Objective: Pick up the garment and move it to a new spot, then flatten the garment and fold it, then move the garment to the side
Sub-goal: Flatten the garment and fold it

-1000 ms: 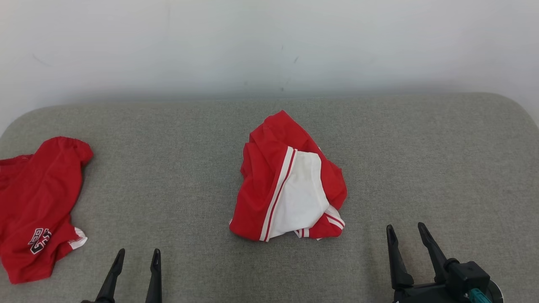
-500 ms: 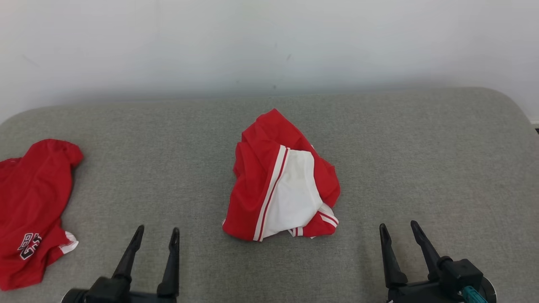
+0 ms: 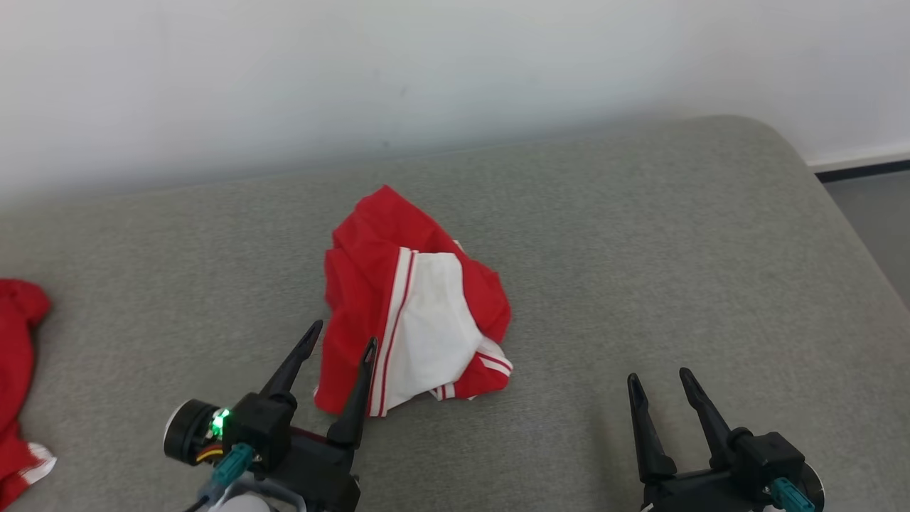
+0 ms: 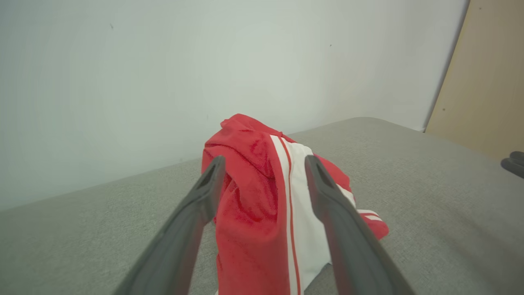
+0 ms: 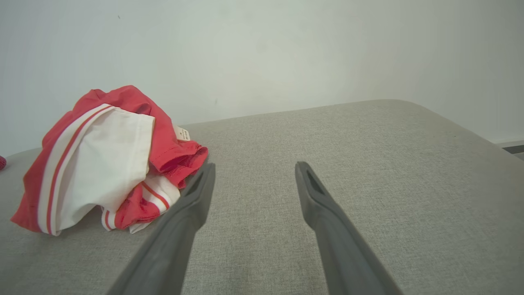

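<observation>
The crumpled red garment with a white panel and white-and-red stripes (image 3: 416, 313) lies in a heap on the grey woven fabric surface (image 3: 640, 249), just ahead of the left gripper (image 3: 343, 333). That gripper's two dark fingers are spread wide and grip nothing. In the head view its right finger crosses over the heap's near left edge. In the left wrist view the garment (image 4: 254, 192) rises between and beyond the spread fingers of the left gripper (image 4: 265, 159). Neither view settles whether a finger touches the cloth.

The right gripper (image 3: 657, 375) is also spread wide and empty, above bare surface, with the garment off to its left and somewhat ahead. The right wrist view shows the garment (image 5: 102, 159) from the side, with a small pale label (image 5: 181, 133) sticking out at the back of the heap, which the head view does not make out.

Farther left of the left gripper, well apart, a second red garment with white trim (image 3: 18, 341) lies at the head view's edge. Behind the surface stands a plain white wall (image 3: 426, 71). The left wrist view adds a tan panel (image 4: 483, 82) beside that wall. The head view shows a dark baseboard (image 3: 860, 169) at the far right.
</observation>
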Motion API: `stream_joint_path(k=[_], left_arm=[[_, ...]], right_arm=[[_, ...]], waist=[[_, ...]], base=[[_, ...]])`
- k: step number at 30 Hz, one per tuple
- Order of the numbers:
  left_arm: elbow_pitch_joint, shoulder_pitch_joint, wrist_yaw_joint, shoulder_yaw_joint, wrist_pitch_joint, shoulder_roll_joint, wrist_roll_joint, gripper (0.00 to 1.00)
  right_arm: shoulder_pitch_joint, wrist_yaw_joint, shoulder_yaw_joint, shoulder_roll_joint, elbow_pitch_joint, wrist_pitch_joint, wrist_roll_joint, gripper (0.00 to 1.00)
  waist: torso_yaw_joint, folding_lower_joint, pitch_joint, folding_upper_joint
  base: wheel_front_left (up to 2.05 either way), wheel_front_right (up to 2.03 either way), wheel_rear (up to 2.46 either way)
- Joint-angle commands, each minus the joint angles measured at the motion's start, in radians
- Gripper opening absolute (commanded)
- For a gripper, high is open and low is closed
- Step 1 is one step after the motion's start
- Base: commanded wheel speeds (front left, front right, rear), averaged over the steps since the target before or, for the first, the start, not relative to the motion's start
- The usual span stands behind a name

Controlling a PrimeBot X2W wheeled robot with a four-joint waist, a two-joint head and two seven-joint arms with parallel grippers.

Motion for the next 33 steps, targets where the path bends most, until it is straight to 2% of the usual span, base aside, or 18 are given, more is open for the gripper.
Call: stream_joint_path(k=[1, 13, 18, 19, 20, 24, 33], left_arm=[[0.012, -0.024, 0.002, -0.006, -0.002, 0.008, -0.006, 1.0], [0.232, -0.14, 0.002, -0.063, -0.002, 0.064, -0.022, 1.0], [0.331, -0.184, 0.002, -0.043, -0.002, 0.061, -0.023, 1.0], [0.339, -0.195, 0.002, -0.037, -0.002, 0.058, -0.024, 0.41], [0.342, -0.203, 0.002, -0.038, -0.002, 0.051, -0.025, 0.0], [0.29, -0.224, 0.002, -0.085, -0.002, 0.019, -0.053, 0.0], [0.106, -0.271, 0.002, -0.257, -0.002, -0.041, -0.102, 0.0]], right_arm=[[-0.011, 0.003, 0.003, 0.0, 0.002, -0.001, 0.012, 1.0], [-0.024, 0.003, -0.002, 0.0, 0.002, -0.001, 0.035, 1.0], [-0.033, 0.003, 0.001, 0.0, -0.002, -0.001, 0.043, 1.0], [-0.034, 0.003, 0.002, 0.0, -0.001, -0.001, 0.044, 1.0], [-0.033, 0.003, -0.001, 0.0, -0.001, -0.001, 0.044, 1.0], [-0.02, 0.003, -0.019, 0.0, -0.001, -0.001, 0.04, 1.0], [-0.015, 0.003, -0.026, 0.0, 0.002, -0.001, 0.033, 1.0]], waist=[[-0.055, -0.0001, 0.017, -0.0001], [-0.166, -0.0001, 0.06, -0.0001], [-0.19, -0.0001, 0.071, -0.0001], [-0.193, -0.0001, 0.072, -0.0001], [-0.195, -0.0001, 0.072, -0.0001], [-0.184, -0.0001, 0.065, -0.0001], [-0.133, -0.0001, 0.034, -0.0001]], base=[[0.0, 0.0, 0.0], [0.0, 0.0, 0.0], [0.0, 0.0, 0.0], [0.0, 0.0, 0.0], [0.0, 0.0, 0.0], [0.0, 0.0, 0.0], [0.0, 0.0, 0.0]])
